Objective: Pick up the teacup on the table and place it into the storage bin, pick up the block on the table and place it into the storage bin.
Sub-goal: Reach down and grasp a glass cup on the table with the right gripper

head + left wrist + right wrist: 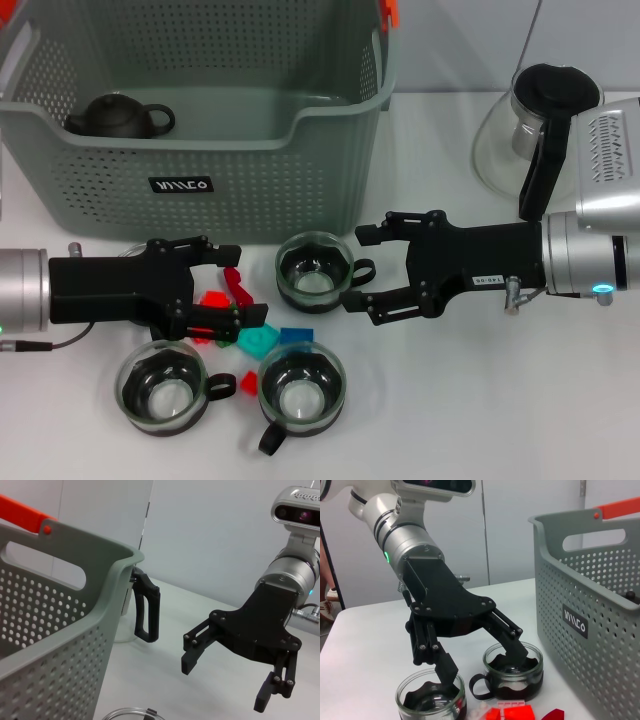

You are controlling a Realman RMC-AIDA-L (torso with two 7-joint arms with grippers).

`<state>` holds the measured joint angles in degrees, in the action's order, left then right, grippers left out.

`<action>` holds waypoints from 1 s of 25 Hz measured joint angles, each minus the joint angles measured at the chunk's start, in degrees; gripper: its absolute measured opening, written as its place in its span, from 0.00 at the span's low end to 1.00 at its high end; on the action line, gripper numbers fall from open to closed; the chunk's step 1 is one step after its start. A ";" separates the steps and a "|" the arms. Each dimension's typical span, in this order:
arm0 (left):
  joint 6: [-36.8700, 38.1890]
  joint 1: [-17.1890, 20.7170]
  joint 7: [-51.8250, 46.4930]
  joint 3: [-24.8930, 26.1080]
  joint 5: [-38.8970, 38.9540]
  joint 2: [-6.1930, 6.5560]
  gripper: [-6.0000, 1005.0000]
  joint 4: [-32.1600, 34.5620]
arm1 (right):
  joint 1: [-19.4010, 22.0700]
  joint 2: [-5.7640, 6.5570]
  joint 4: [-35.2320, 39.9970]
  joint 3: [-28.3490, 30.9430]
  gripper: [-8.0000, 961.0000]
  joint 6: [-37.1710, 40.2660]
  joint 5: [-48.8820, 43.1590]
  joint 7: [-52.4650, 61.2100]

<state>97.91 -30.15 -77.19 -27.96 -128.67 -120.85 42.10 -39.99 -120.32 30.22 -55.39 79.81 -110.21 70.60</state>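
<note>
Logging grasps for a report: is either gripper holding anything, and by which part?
Nothing held. The left gripper and right gripper are both open, hovering over the table.

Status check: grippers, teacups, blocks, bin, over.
Left gripper open over the blocks. Right gripper open beside rear teacup. Four teacups on table; storage bin holds only a teapot.

Four glass teacups (314, 272) and blocks (258, 341) lie before the storage bin (200, 150).
</note>
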 joint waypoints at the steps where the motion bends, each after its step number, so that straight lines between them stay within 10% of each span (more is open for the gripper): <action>1: 0.00 0.00 0.01 0.04 0.00 0.00 0.93 0.00 | 0.00 0.00 0.00 -0.02 0.95 -0.01 0.00 0.00; 25: 5.21 0.40 0.64 0.27 0.10 0.43 0.93 0.35 | 0.67 0.45 1.08 0.86 0.95 6.09 0.00 -1.43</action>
<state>103.12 -29.74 -76.54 -27.69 -128.57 -120.43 42.45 -39.32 -119.87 31.30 -54.53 85.90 -110.21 69.16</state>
